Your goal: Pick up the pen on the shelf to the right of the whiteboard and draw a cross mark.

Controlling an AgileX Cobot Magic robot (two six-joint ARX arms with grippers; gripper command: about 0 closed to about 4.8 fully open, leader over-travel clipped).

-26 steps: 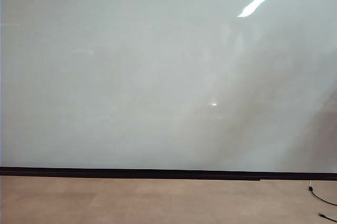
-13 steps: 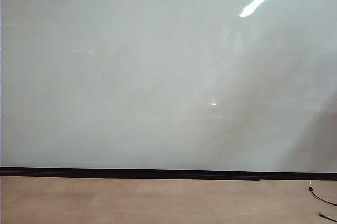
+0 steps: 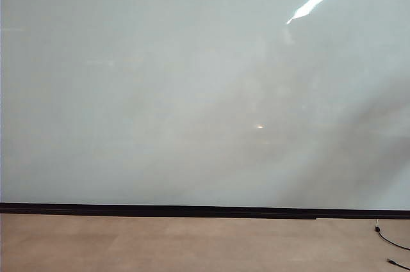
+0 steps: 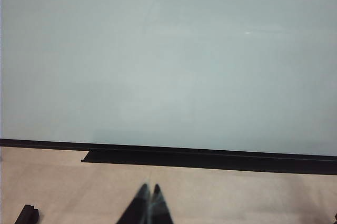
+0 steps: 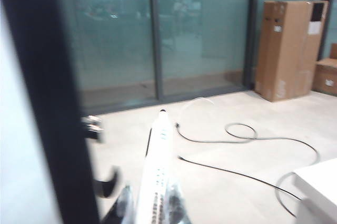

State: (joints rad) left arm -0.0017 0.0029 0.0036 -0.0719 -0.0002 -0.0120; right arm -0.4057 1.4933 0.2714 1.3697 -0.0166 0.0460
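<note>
1. Nearest: my right claw (image 5: 154, 209) is pinching the slim white-barrelled marker pen with black lettering (image 5: 159, 166). Its dark tip points away from the wrist, over the pale floor. The pen is therefore in hand and off its shelf.
2. My left claw (image 4: 149, 204) hangs low in front of the board, fingertips pressed together, holding nothing.
3. Change noted: in the exterior view the dim smoky reflection on the right side of the large glossy grey-white whiteboard (image 3: 192, 93) has shifted and spread since a second ago. Neither arm is in that view. I judge this to be my right arm swinging the pen round toward the board.
4. The board is unmarked, so the cross has not yet been drawn.
5. Containers:
   - The long black ledge (image 4: 210, 158) along the board's lower edge carries nothing visible.
   - Farther off, past the grey cables (image 5: 247, 134) looped on the floor, a tall brown cardboard box (image 5: 288, 45) stands by the glass partition. A smaller carton (image 5: 326, 76) sits at its right.
   - Their contents cannot be seen.
</note>
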